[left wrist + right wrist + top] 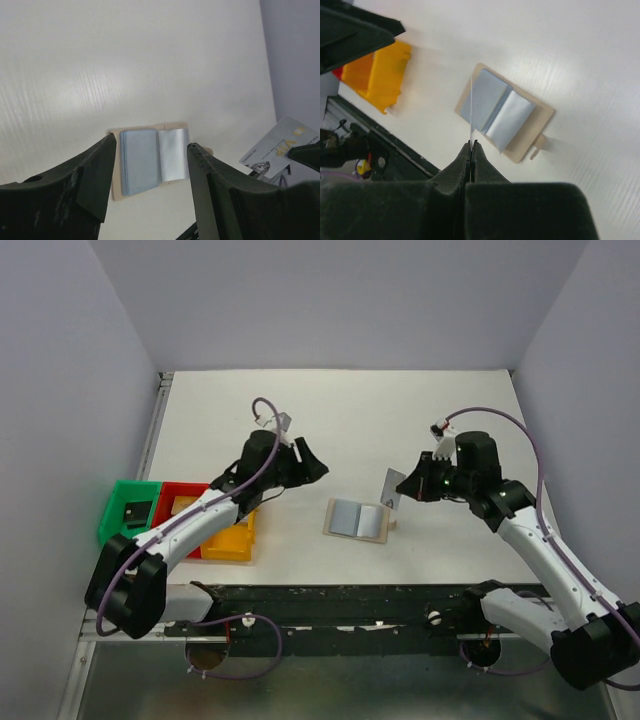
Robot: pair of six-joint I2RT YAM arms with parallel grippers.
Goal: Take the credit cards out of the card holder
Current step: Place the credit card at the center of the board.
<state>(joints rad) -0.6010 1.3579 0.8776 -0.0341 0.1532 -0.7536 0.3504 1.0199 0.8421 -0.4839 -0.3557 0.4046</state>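
The card holder (357, 519) lies open on the table, its blue-grey panels (150, 160) facing up and a small tan tab (540, 145) at one edge. My right gripper (405, 488) hangs just right of it, shut on a silver-grey credit card (392, 487). That card shows edge-on (471, 110) in the right wrist view and face-on (280, 147) in the left wrist view. My left gripper (312, 468) hovers up and left of the holder, open, with nothing between its fingers (200, 170). No other cards show.
Green (125, 510), red (180, 502) and yellow (230, 540) bins stand side by side at the left, under the left arm. A small black object (133, 510) sits in the green one. A black rail (350, 600) runs along the near table edge.
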